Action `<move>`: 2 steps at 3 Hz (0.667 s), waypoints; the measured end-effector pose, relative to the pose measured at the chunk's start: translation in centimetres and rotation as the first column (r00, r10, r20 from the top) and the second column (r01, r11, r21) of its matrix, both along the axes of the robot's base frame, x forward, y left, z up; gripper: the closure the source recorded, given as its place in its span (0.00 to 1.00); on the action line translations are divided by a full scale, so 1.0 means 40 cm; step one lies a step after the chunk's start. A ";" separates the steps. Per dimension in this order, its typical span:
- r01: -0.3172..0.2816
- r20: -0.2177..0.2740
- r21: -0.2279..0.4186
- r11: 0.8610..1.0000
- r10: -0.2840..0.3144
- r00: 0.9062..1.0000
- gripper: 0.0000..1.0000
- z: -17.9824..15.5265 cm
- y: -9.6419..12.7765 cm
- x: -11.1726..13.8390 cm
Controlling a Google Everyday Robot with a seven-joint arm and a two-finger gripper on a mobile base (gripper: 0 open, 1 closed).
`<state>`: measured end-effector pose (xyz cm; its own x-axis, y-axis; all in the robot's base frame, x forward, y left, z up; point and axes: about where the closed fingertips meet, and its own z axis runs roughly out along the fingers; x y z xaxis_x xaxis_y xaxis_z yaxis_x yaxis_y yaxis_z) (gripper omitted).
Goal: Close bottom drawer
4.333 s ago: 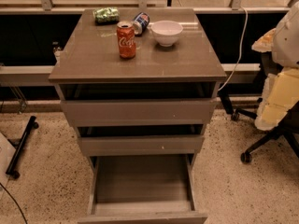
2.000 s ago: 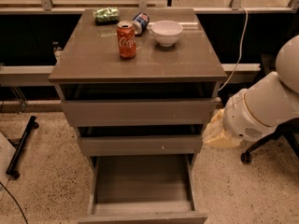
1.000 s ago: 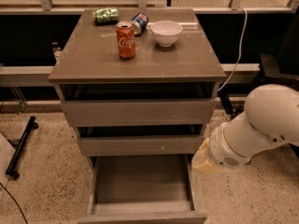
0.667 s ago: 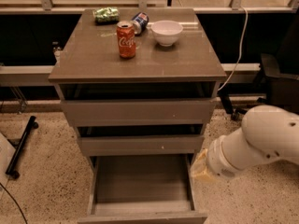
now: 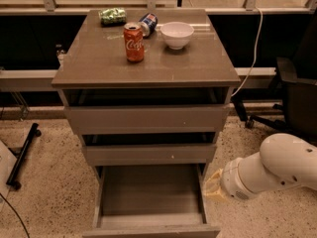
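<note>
the bottom drawer [image 5: 151, 230] sticks way out, low down under the front edge of the tabletop [image 5: 198, 68], & the gripper [image 5: 214, 185] sits just beside its right wall, below the front right corner; can't tell if it's open or closed. from there a push may hit the side, not the flat front, so the gripper could slide off & the drawer stays out. a hard shove could also shake things & tip the coke can [image 5: 133, 42] near the back edge, by the white bowl [image 5: 177, 33].
</note>
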<state>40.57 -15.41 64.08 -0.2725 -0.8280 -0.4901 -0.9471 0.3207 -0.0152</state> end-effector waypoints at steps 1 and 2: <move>0.023 -0.034 0.000 1.000 -0.023 0.999 1.00 -0.040 0.005 -0.003; 0.061 -0.077 0.025 0.998 -0.059 0.995 1.00 -0.134 0.009 -0.006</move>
